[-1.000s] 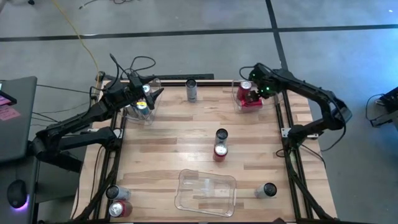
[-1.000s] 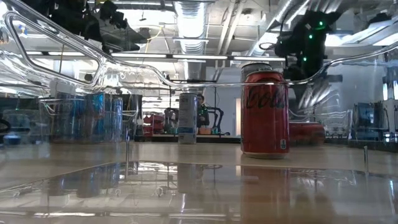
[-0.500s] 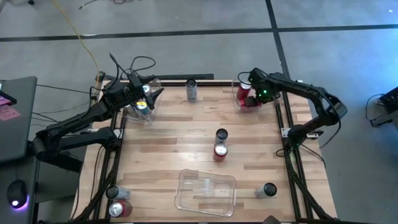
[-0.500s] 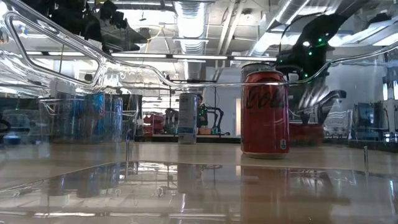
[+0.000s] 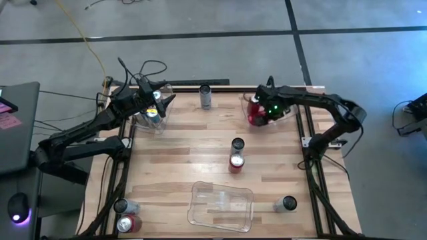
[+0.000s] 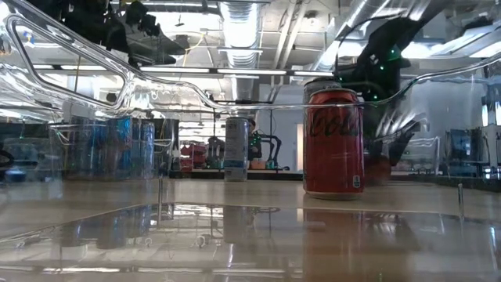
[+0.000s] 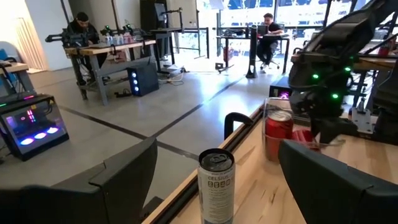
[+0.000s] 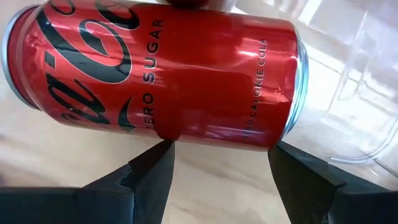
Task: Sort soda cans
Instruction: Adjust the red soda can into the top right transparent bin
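Note:
My right gripper (image 5: pixel 261 112) points down into the clear bin (image 5: pixel 292 115) at the table's far right, open. A red soda can (image 8: pixel 155 68) lies on its side across the gap right at its fingertips. My left gripper (image 5: pixel 163 103) waits open and level over the far-left clear bin (image 5: pixel 141 121), which holds blue cans (image 6: pixel 117 149). A silver can (image 5: pixel 205 97) stands at the far middle and also shows in the left wrist view (image 7: pixel 216 185). A dark can (image 5: pixel 237 145) and a red can (image 5: pixel 236 161) stand mid-table. My right gripper comes at the lying red can from above, its two fingertips (image 8: pixel 158 163) at the can's long side (image 8: pixel 217 134), across the can's length. Whether they touch the can, I cannot tell. The can is not between the fingers.
An empty clear bin (image 5: pixel 222 205) lies near the front edge. A dark can (image 5: pixel 288 203) stands at the near right. A silver can (image 5: pixel 123 208) and a red can (image 5: pixel 128 223) stand at the near left corner. Bare wood lies between these.
My right gripper has come down into the far-right bin and moved a little toward the table's left and near edge, tipping more upright. The bin's outline now reaches farther toward the table's left than before.

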Robot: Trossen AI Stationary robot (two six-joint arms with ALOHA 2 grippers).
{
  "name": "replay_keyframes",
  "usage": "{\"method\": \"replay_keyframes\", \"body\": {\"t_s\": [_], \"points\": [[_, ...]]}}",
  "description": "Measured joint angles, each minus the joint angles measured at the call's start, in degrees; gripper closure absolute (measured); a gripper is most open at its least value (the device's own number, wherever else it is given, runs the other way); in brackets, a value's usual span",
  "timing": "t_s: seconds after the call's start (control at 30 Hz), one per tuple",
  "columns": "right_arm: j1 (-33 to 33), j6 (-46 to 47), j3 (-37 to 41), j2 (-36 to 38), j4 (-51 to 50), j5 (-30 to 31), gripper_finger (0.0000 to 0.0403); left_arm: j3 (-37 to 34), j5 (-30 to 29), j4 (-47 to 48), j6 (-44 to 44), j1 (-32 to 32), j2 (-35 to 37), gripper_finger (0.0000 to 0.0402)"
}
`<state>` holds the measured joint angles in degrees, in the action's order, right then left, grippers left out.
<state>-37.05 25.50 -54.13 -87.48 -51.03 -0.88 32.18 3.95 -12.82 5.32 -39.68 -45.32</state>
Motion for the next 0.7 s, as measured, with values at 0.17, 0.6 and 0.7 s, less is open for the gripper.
{"method": "replay_keyframes", "body": {"t_s": [0.17, 0.6, 0.7], "points": [[4.4, -0.1, 0.0, 0.4, -0.4, 0.0, 0.0127, 0.0, 0.0, 0.0, 0.0, 0.0, 0.0, 0.007], [8.4, -18.0, -3.5, 8.7, -0.1, 1.3, 0.0127, 0.0, 0.0, 0.2, 0.0, 0.0, 0.0, 0.007], [9.6, -23.0, -3.5, 9.6, 2.3, 2.6, 0.0127, 0.0, 0.0, 0.2, 0.0, 0.0, 0.0, 0.007]]}}
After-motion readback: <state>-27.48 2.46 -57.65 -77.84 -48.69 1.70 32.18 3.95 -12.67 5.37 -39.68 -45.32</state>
